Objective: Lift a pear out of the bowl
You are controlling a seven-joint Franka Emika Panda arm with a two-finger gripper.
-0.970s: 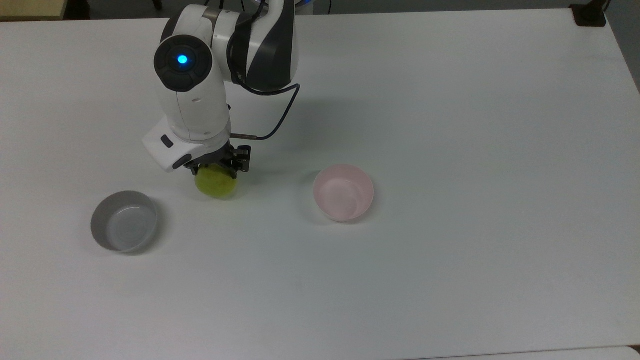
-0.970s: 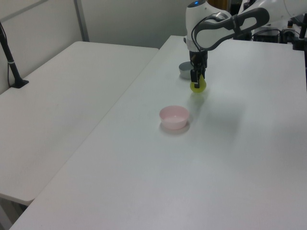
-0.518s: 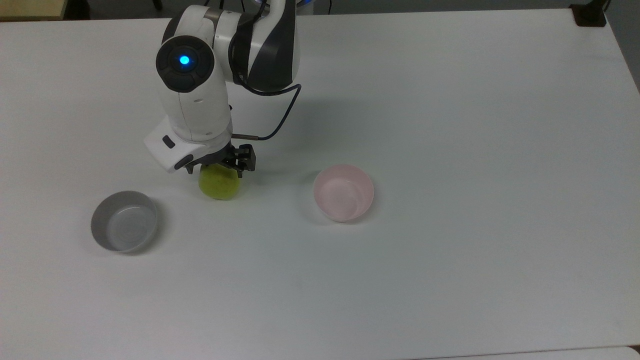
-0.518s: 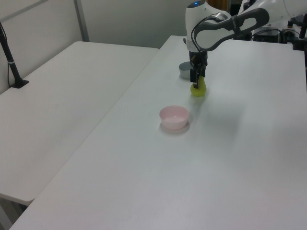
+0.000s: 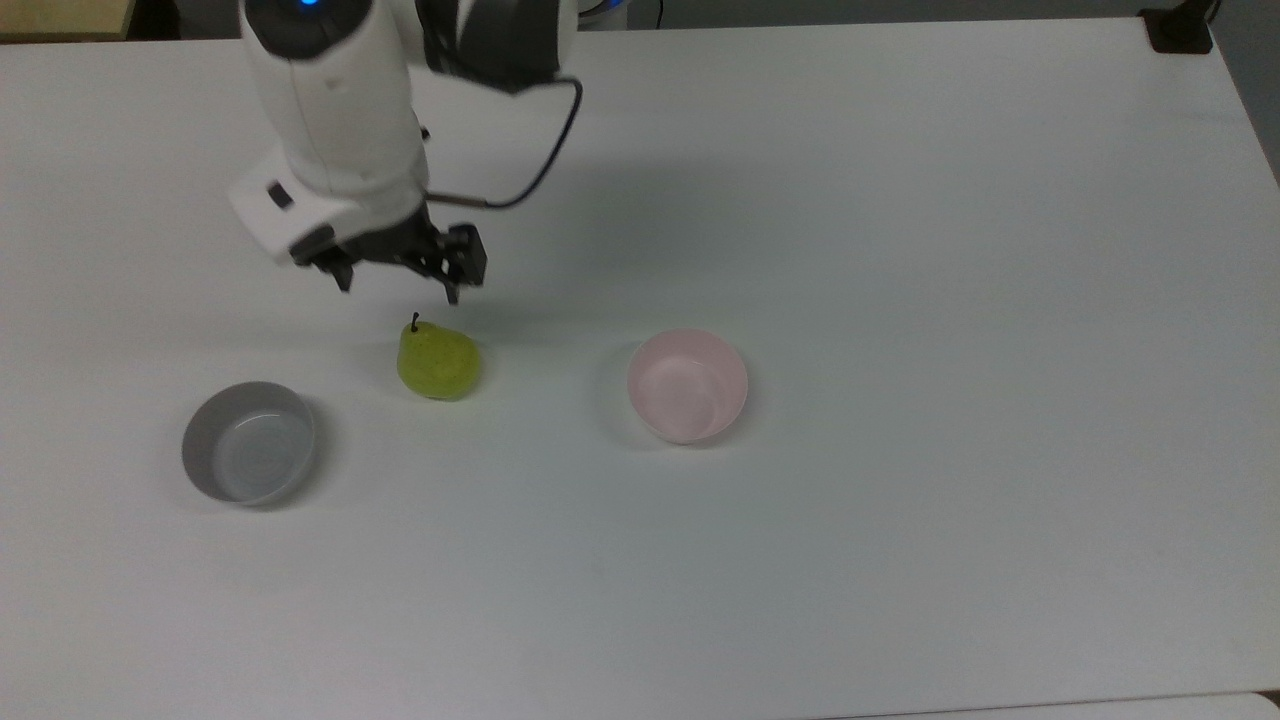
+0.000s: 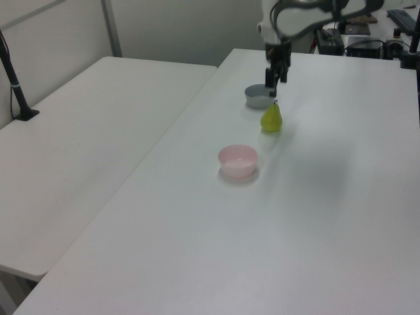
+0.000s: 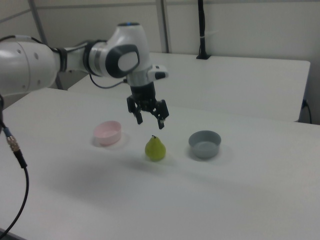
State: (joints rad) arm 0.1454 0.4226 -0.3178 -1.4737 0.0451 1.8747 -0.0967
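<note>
The tool (image 7: 150, 119) has let go of the pear (image 5: 437, 361) and risen; its 2 fingers are spread above the upright fruit on the tabletop (image 5: 900, 250), mid-left of the top view.

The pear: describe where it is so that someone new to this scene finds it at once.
On the white table, two small bowls sit apart: a grey bowl and a pink bowl. The pear stands upright on the bare tabletop between them, below the open gripper. It alone is yellow-green, with a thin dark stem.
</note>
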